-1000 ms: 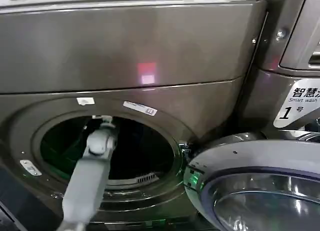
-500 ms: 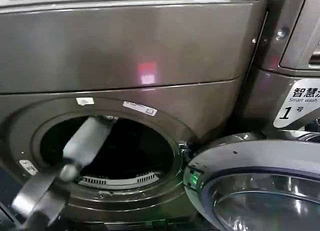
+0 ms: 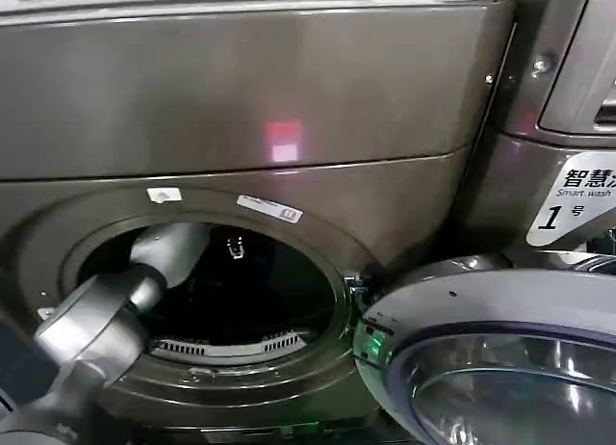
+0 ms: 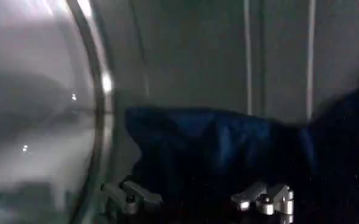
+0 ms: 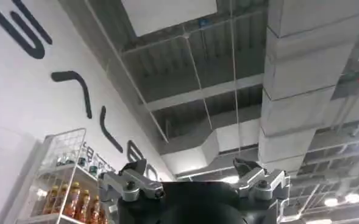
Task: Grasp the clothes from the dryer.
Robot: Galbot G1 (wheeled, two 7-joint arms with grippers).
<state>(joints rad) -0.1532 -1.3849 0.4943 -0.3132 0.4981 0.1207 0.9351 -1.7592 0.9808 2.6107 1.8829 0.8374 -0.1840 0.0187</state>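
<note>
Levelling out toward eight o'clock of the porthole since a second ago, the left arm now enters the dryer point(image 3: 289, 108) from the left rim, its wrist deep in the dark drum. From the left wrist camera, the left hand point(image 4: 197, 198) has its fingers spread wide with nothing between them, and the clothes point(image 4: 228, 146), a dark blue heap, lie on the drum floor just beyond the fingertips. The glass door point(image 3: 500, 358) hangs open at four o'clock of the opening. The right hand point(image 5: 194, 182) points up at a ceiling, spread and empty, idle. The reach appears nearly done; the next move likely calls for easing forward into the fabric, then closing on a fold.
</note>
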